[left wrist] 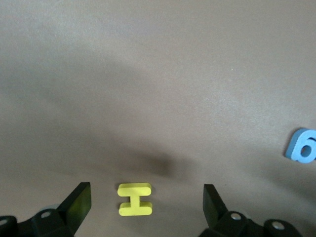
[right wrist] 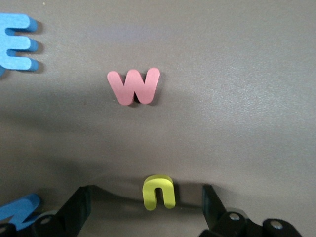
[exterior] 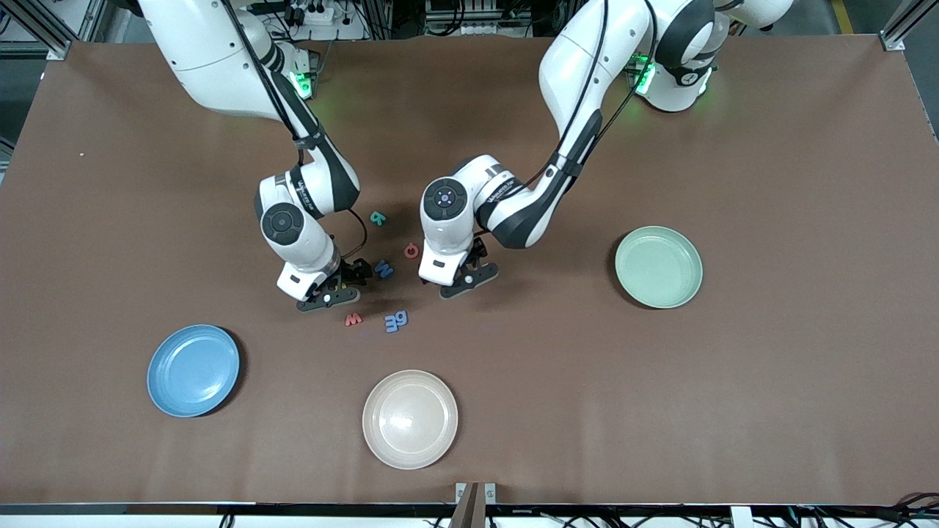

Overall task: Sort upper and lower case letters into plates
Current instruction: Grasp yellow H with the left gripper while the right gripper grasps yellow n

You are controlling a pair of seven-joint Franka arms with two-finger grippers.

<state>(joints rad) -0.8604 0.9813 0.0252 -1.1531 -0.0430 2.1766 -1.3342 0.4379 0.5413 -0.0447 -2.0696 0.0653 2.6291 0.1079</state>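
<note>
Even overhead light – soft shadows under arms, glare on beige plate (exterior: 409, 419); wrist views slightly soft.

Blue letter (right wrist: 19, 42) cut by the right wrist view's edge (another blue piece (left wrist: 302, 145) likewise)

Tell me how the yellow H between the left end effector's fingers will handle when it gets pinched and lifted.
The yellow H lies flat and looks thick for its outline, so it is probably stiff enough not to bend. It seems small and foam-like, likely very light. With no rounded edge it should not roll, though the open left end effector might nudge it sideways across the table while closing.
</note>
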